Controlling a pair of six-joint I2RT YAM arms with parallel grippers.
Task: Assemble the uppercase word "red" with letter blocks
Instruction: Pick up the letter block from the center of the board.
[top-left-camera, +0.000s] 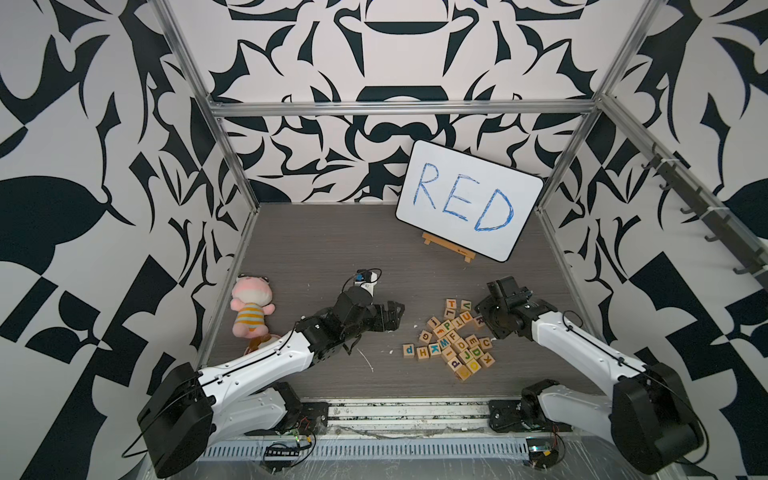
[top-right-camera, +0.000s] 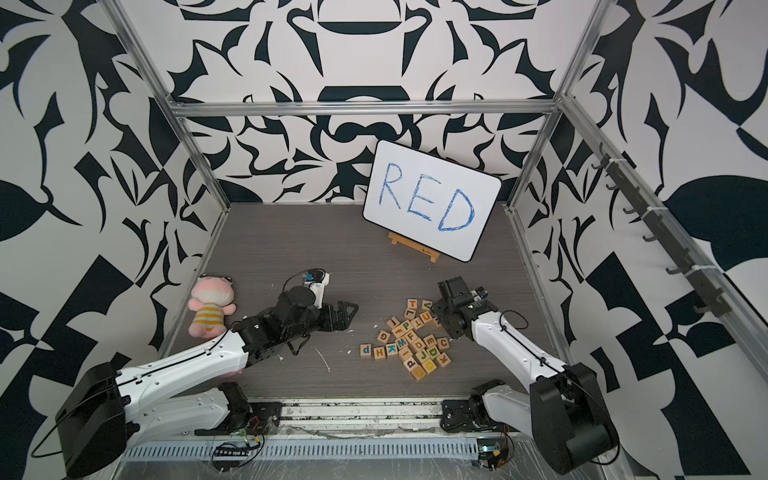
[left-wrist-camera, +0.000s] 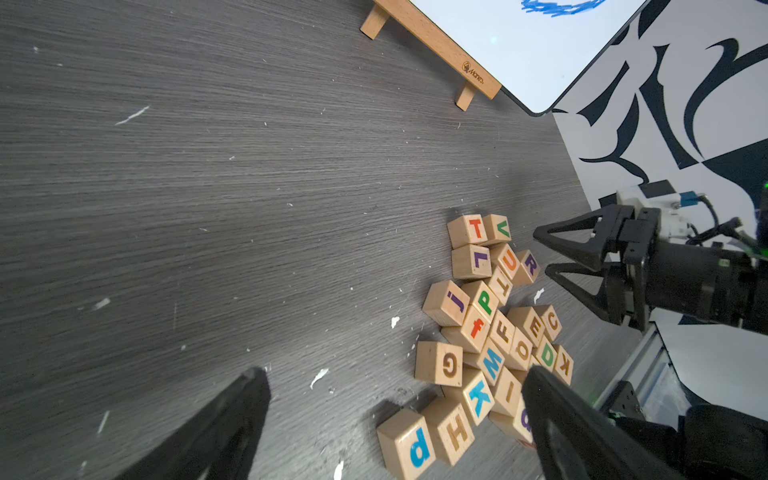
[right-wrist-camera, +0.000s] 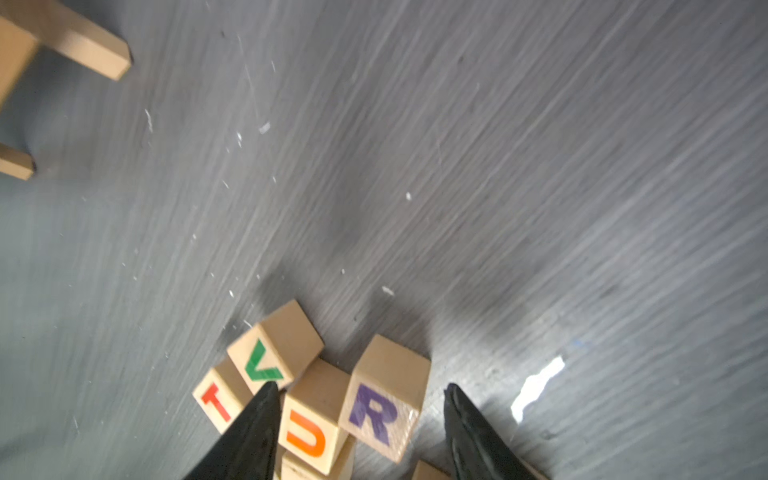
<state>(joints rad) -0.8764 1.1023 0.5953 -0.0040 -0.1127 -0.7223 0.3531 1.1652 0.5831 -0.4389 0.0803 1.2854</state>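
Note:
The letter blocks (top-left-camera: 451, 338) lie in a loose pile on the grey table, right of centre. A block with a purple R (right-wrist-camera: 384, 405) sits tilted at the pile's far right edge, next to an orange U block (right-wrist-camera: 309, 432). My right gripper (right-wrist-camera: 360, 390) is open, with the R and U blocks between its fingers and neither finger touching them. Seen from the left wrist, the right gripper (left-wrist-camera: 542, 251) is just beside the R block (left-wrist-camera: 530, 266). An E block (left-wrist-camera: 534, 328) and a green D block (left-wrist-camera: 547, 355) lie deeper in the pile. My left gripper (top-left-camera: 395, 319) hangs open and empty to the pile's left.
A white board (top-left-camera: 469, 199) with "RED" handwritten in blue leans on a small wooden easel (top-left-camera: 449, 247) at the back right. A pink plush toy (top-left-camera: 249, 307) lies by the left frame rail. Patterned walls and metal posts close in the table.

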